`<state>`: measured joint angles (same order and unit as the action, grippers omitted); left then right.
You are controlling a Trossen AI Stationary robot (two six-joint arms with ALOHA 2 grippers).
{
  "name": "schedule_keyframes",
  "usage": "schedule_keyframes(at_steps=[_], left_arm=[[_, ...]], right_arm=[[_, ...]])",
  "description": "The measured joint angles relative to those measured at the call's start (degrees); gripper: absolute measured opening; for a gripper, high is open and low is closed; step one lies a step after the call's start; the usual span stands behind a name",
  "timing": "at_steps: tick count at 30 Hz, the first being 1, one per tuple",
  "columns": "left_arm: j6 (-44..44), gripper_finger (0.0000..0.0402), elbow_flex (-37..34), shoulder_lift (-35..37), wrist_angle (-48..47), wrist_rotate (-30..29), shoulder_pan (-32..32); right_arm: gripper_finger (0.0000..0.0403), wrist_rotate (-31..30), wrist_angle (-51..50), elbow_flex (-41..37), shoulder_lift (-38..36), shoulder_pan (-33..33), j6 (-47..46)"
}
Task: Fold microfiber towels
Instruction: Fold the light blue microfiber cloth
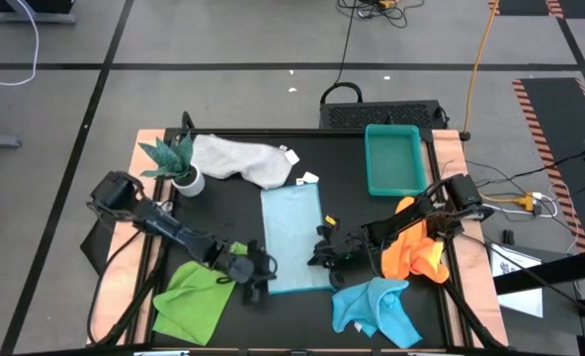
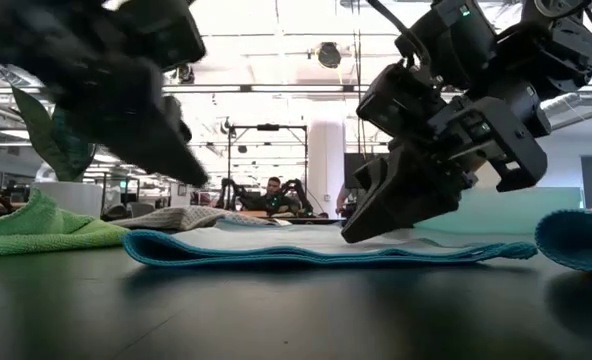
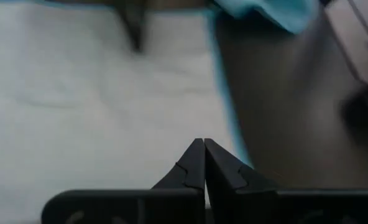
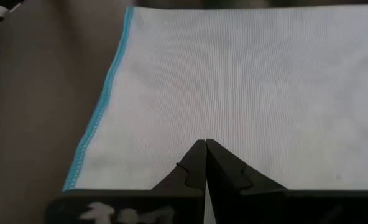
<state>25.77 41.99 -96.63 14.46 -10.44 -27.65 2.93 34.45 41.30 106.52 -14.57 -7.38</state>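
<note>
The pale blue towel (image 1: 294, 237) lies flat in the middle of the black table (image 1: 342, 168) as a long rectangle, folded double, its soft edge rounded where the low view shows two layers. Its weave is fine and ribbed, with a brighter turquoise stitched hem (image 4: 100, 109) along one side.

The left gripper (image 1: 256, 273) sits at the towel's near left corner, its dark pointed fingers pressed together with no gap; whether cloth is pinched between them cannot be told. The right gripper (image 1: 324, 251) is at the towel's near right edge, its fingers likewise closed tip to tip over the fabric.

The lime green towel (image 1: 196, 299) lies crumpled near the left front of the table. The bright turquoise-blue towel (image 1: 376, 309) is bunched at the right front, and the orange towel (image 1: 413, 252) is heaped just beyond it under the right arm. The white-grey towel (image 1: 238, 158) lies rumpled at the far left, beside a small spiky green plant (image 1: 171, 158) in a white pot. A teal plastic tray (image 1: 392, 158), rectangular and smooth, stands at the far right.
</note>
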Motion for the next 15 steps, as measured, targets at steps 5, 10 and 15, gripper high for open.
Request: schedule_keyframes(at_steps=[5,10,15], left_arm=[[2.47,0.0004,-0.02,-5.00,4.75,1.65,-1.08],[4.49,0.0008,0.47,-8.68,5.91,6.65,-2.10],[4.07,0.0003,0.32,-6.74,2.77,1.78,-4.74]], right_arm=[[0.0000,-0.12,-1.43,0.02,-0.04,0.00,-2.07],[0.0000,-0.13,-1.75,0.04,-0.09,0.00,-2.41],[0.0000,-2.57,-1.83,0.05,-0.09,-0.17,-2.43]])
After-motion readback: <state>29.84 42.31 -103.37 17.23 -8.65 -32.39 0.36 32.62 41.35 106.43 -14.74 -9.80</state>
